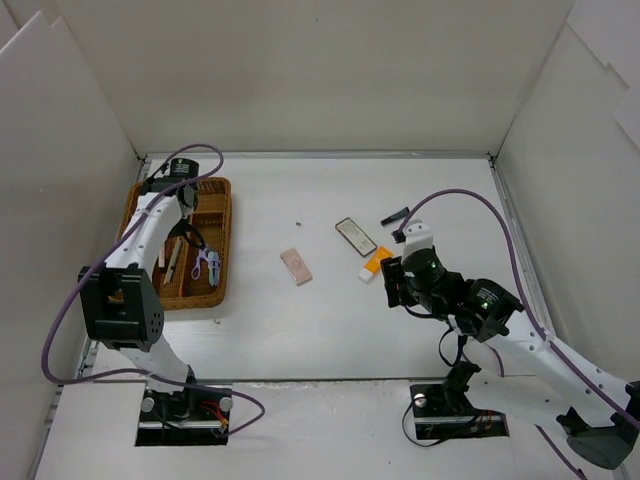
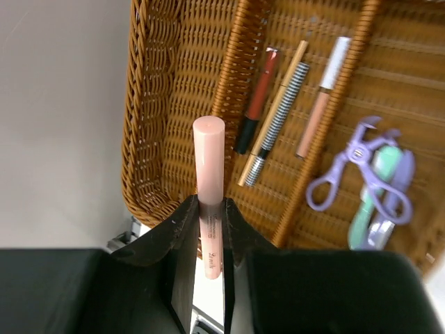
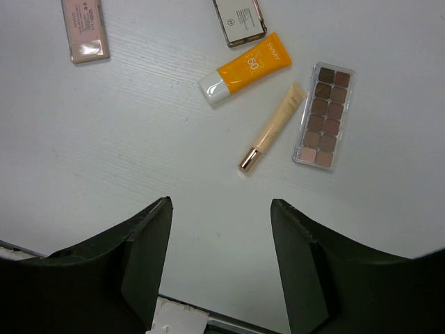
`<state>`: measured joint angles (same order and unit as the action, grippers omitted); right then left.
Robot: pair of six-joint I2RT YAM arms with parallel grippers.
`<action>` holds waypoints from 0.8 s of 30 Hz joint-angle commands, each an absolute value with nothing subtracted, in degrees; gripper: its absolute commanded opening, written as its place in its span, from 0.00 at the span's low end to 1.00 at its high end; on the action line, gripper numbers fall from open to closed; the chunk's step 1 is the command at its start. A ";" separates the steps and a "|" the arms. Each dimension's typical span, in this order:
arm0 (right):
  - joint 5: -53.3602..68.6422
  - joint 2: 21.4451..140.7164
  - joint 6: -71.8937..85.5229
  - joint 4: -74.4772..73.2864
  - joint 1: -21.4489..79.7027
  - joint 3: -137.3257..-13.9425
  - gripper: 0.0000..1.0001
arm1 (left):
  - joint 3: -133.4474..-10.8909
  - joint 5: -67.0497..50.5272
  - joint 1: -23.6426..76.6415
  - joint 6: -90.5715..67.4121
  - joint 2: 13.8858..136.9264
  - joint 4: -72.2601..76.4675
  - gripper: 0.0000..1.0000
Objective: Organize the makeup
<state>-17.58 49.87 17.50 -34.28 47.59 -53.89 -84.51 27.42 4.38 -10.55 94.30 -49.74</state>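
Note:
My left gripper [image 2: 208,207] is shut on a pale pink lip tube [image 2: 208,160], held above the left compartment of the wicker tray [image 2: 149,104]. In the top view this gripper [image 1: 172,190] is over the tray's middle. My right gripper [image 3: 221,205] is open and empty above bare table. Ahead of it lie an orange tube [image 3: 243,69], a cream tube with a gold cap [image 3: 272,127], a brown eyeshadow palette [image 3: 324,115], a black-edged mirror [image 3: 239,21] and a pink compact [image 3: 85,29]. In the top view the right gripper [image 1: 395,282] is just beside the orange tube [image 1: 376,263].
The tray's middle compartment holds a red-and-black pencil [image 2: 256,101], a striped pencil [image 2: 278,115] and a peach tube [image 2: 321,97]. A purple curler [image 2: 348,167] and a green item [image 2: 372,202] lie in the right compartment. A small black item [image 1: 395,215] lies at the back. White walls enclose the table.

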 commanded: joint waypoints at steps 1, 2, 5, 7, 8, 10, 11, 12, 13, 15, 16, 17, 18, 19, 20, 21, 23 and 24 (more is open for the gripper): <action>-18.63 50.62 17.23 -30.59 47.29 -55.90 0.56 | -85.43 30.06 2.82 -5.01 96.49 -45.62 0.00; -18.72 50.62 17.23 -30.50 47.29 -55.81 0.56 | -85.34 29.62 2.81 -4.66 97.03 -45.18 0.00; -19.42 50.89 17.05 -30.50 47.20 -55.64 0.56 | -84.99 27.78 2.29 -3.69 98.78 -43.95 0.03; -19.86 51.06 17.14 -30.50 47.37 -55.81 0.56 | -84.73 27.07 2.29 -4.04 99.31 -43.33 0.11; -19.86 51.24 17.23 -30.41 47.11 -55.81 0.56 | -84.55 26.64 2.29 -4.04 99.32 -43.16 0.15; -20.04 51.59 17.31 -30.41 47.11 -55.98 0.56 | -84.29 25.75 2.29 -4.13 99.32 -42.72 0.24; -20.04 51.77 17.31 -30.50 47.20 -56.07 0.56 | -84.29 25.75 2.29 -4.39 99.32 -42.80 0.28; -20.13 52.29 17.31 -30.41 47.20 -56.07 0.56 | -84.55 25.75 2.29 -4.66 99.40 -42.98 0.34; -20.21 52.56 17.14 -30.41 47.28 -56.42 0.56 | -84.81 25.58 2.29 -5.01 99.49 -43.50 0.37; -20.48 52.82 17.14 -30.41 47.11 -56.60 0.56 | -85.16 25.66 2.29 -6.15 99.58 -44.03 0.47; -20.48 53.34 16.88 -30.41 47.11 -56.78 0.56 | -85.86 25.40 2.29 -6.76 99.41 -44.90 0.50; -20.57 53.61 16.88 -30.32 47.20 -56.95 0.56 | -86.30 25.31 2.29 -7.55 99.32 -45.43 0.54; -20.83 53.87 16.79 -30.32 47.20 -57.13 0.56 | -86.83 24.44 2.29 -9.56 99.14 -46.05 0.61; -20.92 54.05 16.70 -30.24 47.20 -57.39 0.56 | -88.14 23.22 2.98 -10.62 98.53 -47.19 0.63; -21.09 54.23 16.70 -30.23 47.20 -57.39 0.56 | -89.02 22.42 3.51 -11.50 98.18 -47.81 0.65; -21.35 54.32 16.61 -30.23 47.11 -57.48 0.56 | -89.99 21.98 5.34 -14.30 97.83 -48.60 0.70; -21.62 54.75 16.61 -30.15 47.11 -57.57 0.56 | -93.94 18.38 7.90 -16.86 97.47 -51.23 0.73; -21.53 55.02 16.70 -29.97 47.11 -57.66 0.56 | -95.26 17.33 11.39 -20.70 97.73 -52.11 0.77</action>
<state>-18.87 54.02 17.08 -32.95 47.55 -54.92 -89.01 21.61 5.43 -12.75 101.25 -49.15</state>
